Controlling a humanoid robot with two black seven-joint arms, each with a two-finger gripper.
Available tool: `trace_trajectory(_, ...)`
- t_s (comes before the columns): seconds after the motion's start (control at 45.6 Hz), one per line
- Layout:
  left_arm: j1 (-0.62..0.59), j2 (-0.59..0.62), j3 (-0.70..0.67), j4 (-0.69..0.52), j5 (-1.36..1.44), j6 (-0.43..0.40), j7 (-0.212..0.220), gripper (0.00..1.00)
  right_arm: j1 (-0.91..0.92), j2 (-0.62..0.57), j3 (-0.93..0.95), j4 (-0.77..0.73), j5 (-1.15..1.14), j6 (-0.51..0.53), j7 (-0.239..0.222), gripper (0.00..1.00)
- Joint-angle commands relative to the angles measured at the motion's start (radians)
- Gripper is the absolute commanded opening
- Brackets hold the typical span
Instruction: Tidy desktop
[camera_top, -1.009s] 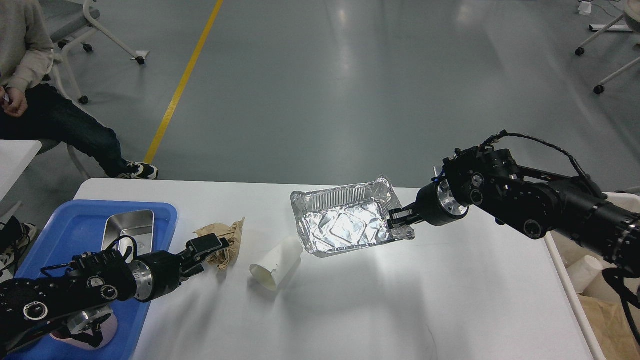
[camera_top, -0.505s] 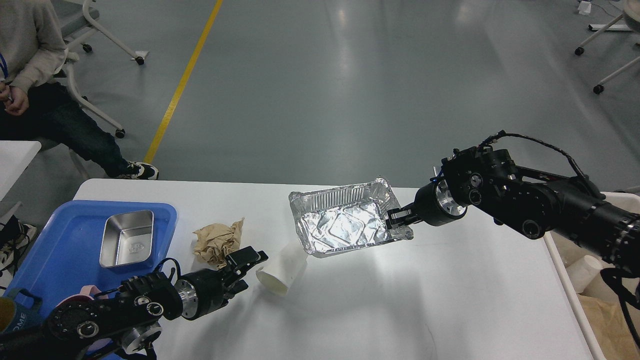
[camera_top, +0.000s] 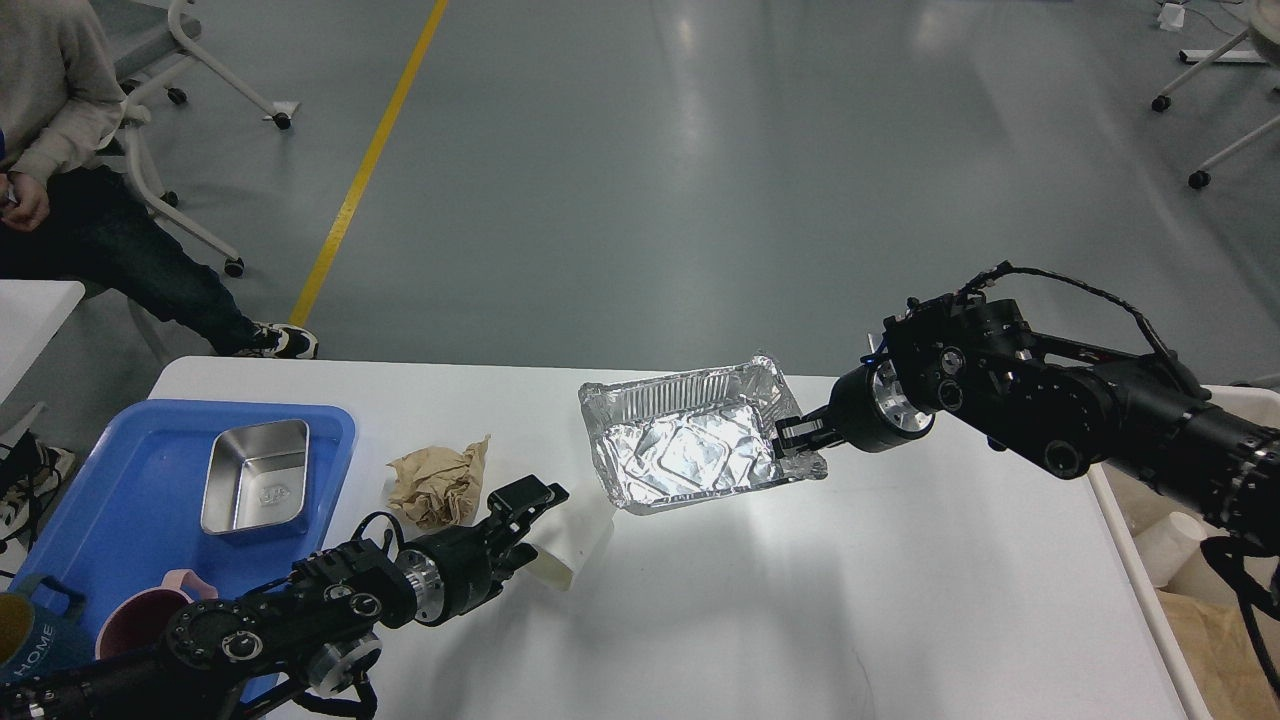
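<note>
A crumpled foil tray (camera_top: 690, 450) is held up above the white desktop near its far middle. My right gripper (camera_top: 797, 438) is shut on the tray's right rim. A white paper cup (camera_top: 580, 545) lies on its side in front of the tray. My left gripper (camera_top: 538, 530) is at the cup's open end. It stands open with one finger above the cup and one below, and the fingers hide part of the cup. A ball of crumpled brown paper (camera_top: 438, 486) lies just left of the left gripper.
A blue tray (camera_top: 120, 500) at the left holds a steel container (camera_top: 255, 478), a pink mug (camera_top: 150, 620) and a dark mug (camera_top: 25, 630). A beige bin (camera_top: 1125, 530) with cups and brown paper stands off the right edge. A person (camera_top: 50, 150) sits at the far left.
My left arm has swung right, from the crumpled brown paper to the paper cup, and the cup has shifted slightly right. The right gripper and foil tray have barely moved.
</note>
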Motion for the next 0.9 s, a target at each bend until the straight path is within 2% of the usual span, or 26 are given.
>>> trace_trajectory(0.0, -0.003, -0.041, 0.000, 0.041, 0.002, -0.003, 0.004, 0.80, 0.000, 0.001, 0.001, 0.000, 0.000, 0.000, 0.000, 0.00)
trace_trajectory(0.11, -0.003, -0.079, 0.004, 0.078, 0.002, -0.007, 0.001, 0.71, 0.002, -0.002, 0.001, 0.000, 0.000, 0.000, 0.000, 0.00)
trace_trajectory(0.329, 0.000, -0.090, 0.009, 0.087, 0.002, -0.010, -0.007, 0.26, 0.000, -0.003, 0.001, 0.000, 0.000, -0.003, 0.000, 0.00)
trace_trajectory(0.505, 0.005, -0.090, 0.012, 0.087, 0.002, -0.004, -0.040, 0.01, 0.002, 0.000, 0.001, -0.001, 0.000, -0.006, 0.000, 0.00)
trace_trajectory(0.724, 0.010, -0.090, 0.035, 0.084, 0.005, 0.020, -0.096, 0.00, 0.000, 0.000, 0.001, -0.005, 0.000, -0.008, 0.000, 0.00)
trace_trajectory(0.877, 0.006, -0.082, 0.035, 0.069, 0.003, 0.043, -0.099, 0.00, 0.000, -0.002, 0.001, -0.006, 0.000, -0.011, 0.000, 0.00)
